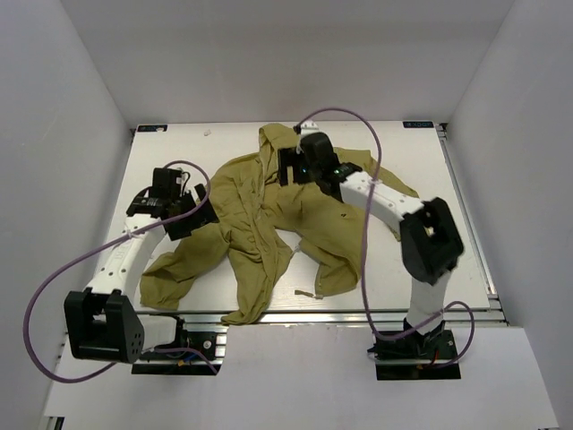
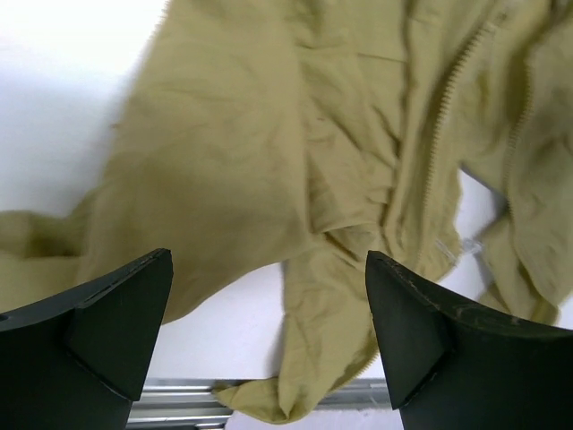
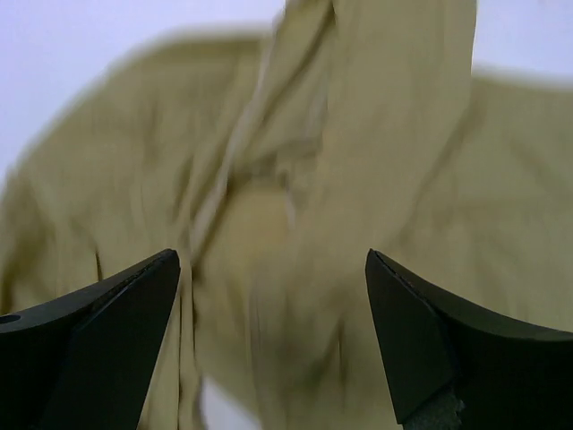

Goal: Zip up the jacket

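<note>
A purple cable (image 1: 365, 260) and the right arm cross the crumpled jacket (image 1: 260, 224) lying mid-tabletop (image 1: 448, 233). Its long axis runs from far edge to near edge. Left gripper (image 2: 269, 260) and right gripper (image 3: 269, 260) hover spread wide over the fabric, gripping nothing.

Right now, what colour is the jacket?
The jacket is plain olive-yellow, clearest in the left wrist view.

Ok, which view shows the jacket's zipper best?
Left wrist: the zipper teeth show sharply along a front edge. Top external shows the whole crumpled jacket, zipper too small. Right wrist is blurred, no teeth readable.
</note>
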You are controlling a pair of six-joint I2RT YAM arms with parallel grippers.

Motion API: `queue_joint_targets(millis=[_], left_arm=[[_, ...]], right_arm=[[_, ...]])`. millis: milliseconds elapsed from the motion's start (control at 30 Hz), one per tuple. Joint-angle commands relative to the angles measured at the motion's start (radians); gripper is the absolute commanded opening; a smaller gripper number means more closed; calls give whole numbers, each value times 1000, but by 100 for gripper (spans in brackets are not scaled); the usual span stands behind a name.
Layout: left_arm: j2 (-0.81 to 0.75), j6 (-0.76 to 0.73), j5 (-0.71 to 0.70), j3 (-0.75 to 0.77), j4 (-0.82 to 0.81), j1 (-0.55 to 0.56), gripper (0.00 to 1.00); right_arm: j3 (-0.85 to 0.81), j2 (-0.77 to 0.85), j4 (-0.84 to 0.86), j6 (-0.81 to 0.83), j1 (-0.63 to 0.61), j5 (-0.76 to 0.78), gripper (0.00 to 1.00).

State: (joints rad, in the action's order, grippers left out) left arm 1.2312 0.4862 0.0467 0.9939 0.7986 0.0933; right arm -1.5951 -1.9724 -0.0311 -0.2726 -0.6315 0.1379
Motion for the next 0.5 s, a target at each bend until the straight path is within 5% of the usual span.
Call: queue_joint_targets(millis=[0,167,467], left_arm=[[42,-24,175,-31,-134,-1,98],[180,-31,187,46,-251,72,98],[629,-44,248,336,-332,149,98]], right_arm=[[174,260,-67,33,-22,-38,89],[513,456,-182,10,-22,-2,89],[627,417,-274,-34,26,80,89]])
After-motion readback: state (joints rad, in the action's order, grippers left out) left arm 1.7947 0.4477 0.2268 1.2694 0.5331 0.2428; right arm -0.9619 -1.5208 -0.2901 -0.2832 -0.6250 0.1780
